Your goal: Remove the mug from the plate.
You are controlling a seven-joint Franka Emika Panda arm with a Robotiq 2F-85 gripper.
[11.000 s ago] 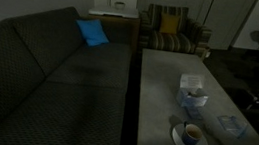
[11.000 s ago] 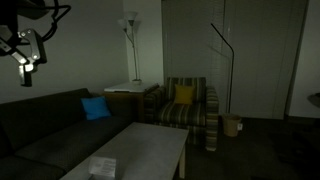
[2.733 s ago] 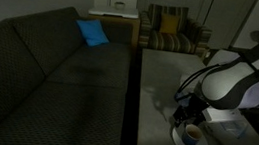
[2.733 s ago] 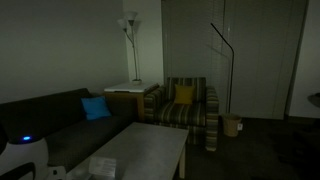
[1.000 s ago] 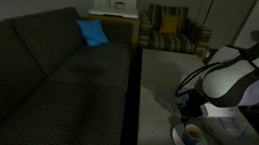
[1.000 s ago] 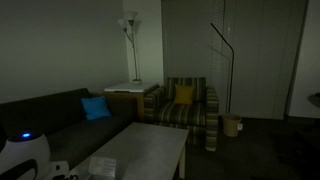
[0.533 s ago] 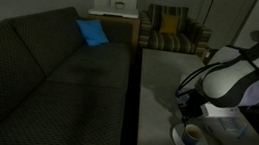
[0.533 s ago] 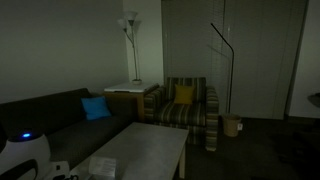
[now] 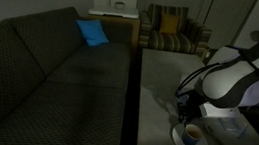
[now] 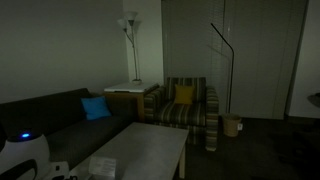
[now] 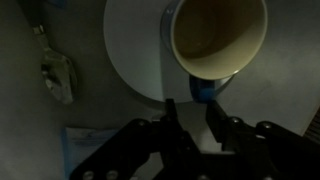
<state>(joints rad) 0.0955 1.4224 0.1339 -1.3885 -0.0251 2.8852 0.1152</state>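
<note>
The mug (image 11: 218, 38), dark bluish outside and brownish inside, stands on the white plate (image 11: 133, 48), near its middle. Its bluish handle (image 11: 206, 90) points at my gripper (image 11: 192, 117). The two dark fingers (image 11: 171, 112) stand apart with bare table between them, their tips just short of the handle. Nothing is held. In an exterior view the gripper (image 9: 186, 114) hangs low over the far edge of the plate (image 9: 176, 141), right beside the mug (image 9: 193, 137).
The plate rests near the front of a long grey table (image 9: 159, 81) beside a dark sofa (image 9: 48, 82). A clear-bluish flat item (image 11: 88, 150) and a small dark object (image 11: 56, 78) lie near the plate. A striped armchair (image 9: 170, 33) stands beyond the table.
Since the earliest frames the arm has come down to the plate. Over the last second the arm holds still and the mug stays on the plate.
</note>
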